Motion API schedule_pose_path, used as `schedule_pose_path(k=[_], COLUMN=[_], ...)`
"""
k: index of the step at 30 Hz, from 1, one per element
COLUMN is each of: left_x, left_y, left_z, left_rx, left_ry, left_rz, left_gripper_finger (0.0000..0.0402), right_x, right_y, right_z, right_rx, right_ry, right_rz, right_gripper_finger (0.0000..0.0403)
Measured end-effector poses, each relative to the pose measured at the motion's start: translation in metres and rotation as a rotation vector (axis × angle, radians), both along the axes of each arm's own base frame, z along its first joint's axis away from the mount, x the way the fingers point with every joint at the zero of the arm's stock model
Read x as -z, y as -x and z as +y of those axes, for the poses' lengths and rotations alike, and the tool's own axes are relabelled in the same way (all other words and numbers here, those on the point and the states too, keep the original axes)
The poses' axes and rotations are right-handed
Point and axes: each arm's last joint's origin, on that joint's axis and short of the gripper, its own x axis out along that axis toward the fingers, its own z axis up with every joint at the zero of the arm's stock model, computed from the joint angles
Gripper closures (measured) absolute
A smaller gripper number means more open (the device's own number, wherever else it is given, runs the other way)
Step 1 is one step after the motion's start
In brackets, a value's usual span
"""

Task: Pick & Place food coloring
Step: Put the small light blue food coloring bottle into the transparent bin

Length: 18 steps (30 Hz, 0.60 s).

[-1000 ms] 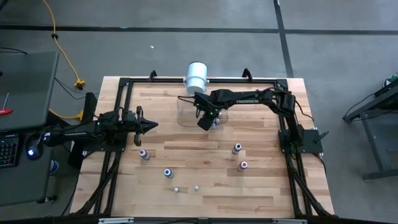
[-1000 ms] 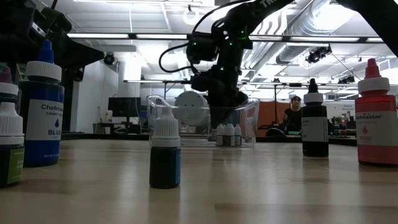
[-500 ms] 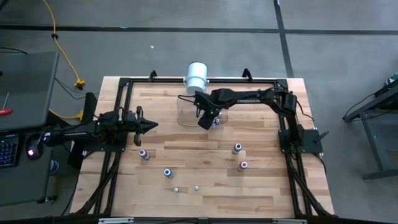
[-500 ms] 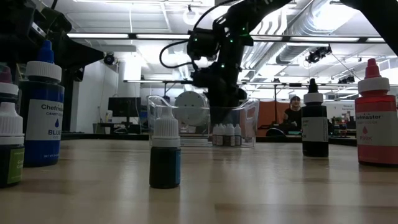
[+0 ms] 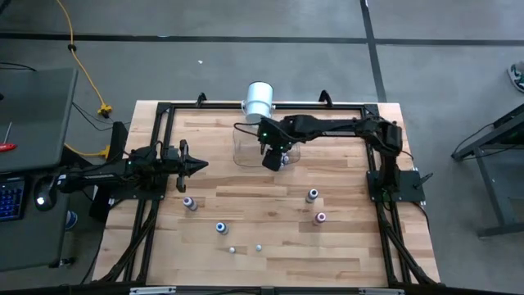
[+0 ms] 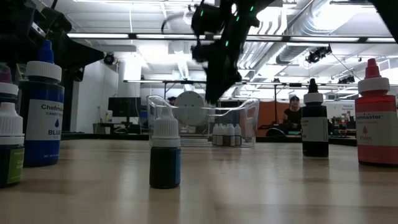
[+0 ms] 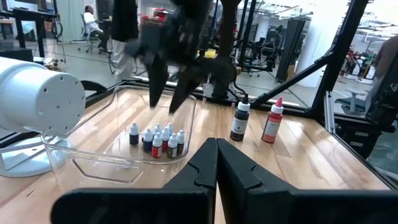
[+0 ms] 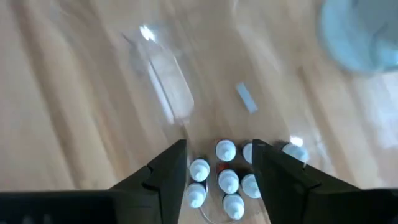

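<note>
Fingers [image 8: 166, 180] of the right gripper [image 8: 217, 180] stand apart and empty above the clear tub [image 5: 246, 147] at upper centre of the high view, with a cluster of small white-capped bottles [image 8: 227, 180] showing between them on the tub floor. To do this step well, the judgement is that the arm should rise straight out of the tub, clear of its walls and of the standing bottles, before it swings toward the next bottle on the bench [image 5: 344, 254].

Nearest in the low view, a small dark bottle with a white cap [image 6: 165, 152] stands at lower centre, a blue bottle [image 6: 43, 106] at the left edge, a black bottle [image 6: 315, 121] and a pink one [image 6: 375, 115] at right. From above, loose bottles [image 5: 312, 195] lie scattered across the lower middle of the bench, well apart from the tub; two tiny ones [image 5: 259, 247] sit lowest.

Farther back, the tub holds about eight bottles [image 7: 157, 140] grouped together upright near one wall, caps white, bodies dark or red. Beside it a big white cylinder [image 5: 259, 99] sits at the bench's top edge.

At the left of the high view, the left gripper [image 5: 199, 165] waits with its fingers pressed together, holding nothing.
</note>
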Motion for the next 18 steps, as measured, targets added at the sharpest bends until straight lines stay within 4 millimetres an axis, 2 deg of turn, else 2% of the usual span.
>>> schedule_pose_path(k=[4, 9, 14, 18], left_x=[0.0, 0.0, 0.0, 0.0], left_y=[0.0, 0.0, 0.0, 0.0], left_z=[0.0, 0.0, 0.0, 0.0], left_rx=[0.0, 0.0, 0.0, 0.0], left_ry=[0.0, 0.0, 0.0, 0.0], left_rz=[0.0, 0.0, 0.0, 0.0], left_gripper_finger=[0.0401, 0.0401, 0.0401, 0.0401], right_x=[-0.034, -0.063, -0.076, -0.071], right_y=[0.011, 0.029, 0.041, 0.047], right_z=[0.023, 0.059, 0.097, 0.125], right_rx=[-0.095, -0.183, -0.288, -0.365], right_ry=[0.041, 0.044, -0.012, -0.041], right_rz=[-0.072, -0.094, -0.097, -0.077], right_gripper_finger=[0.0219, 0.0217, 0.0217, 0.0217])
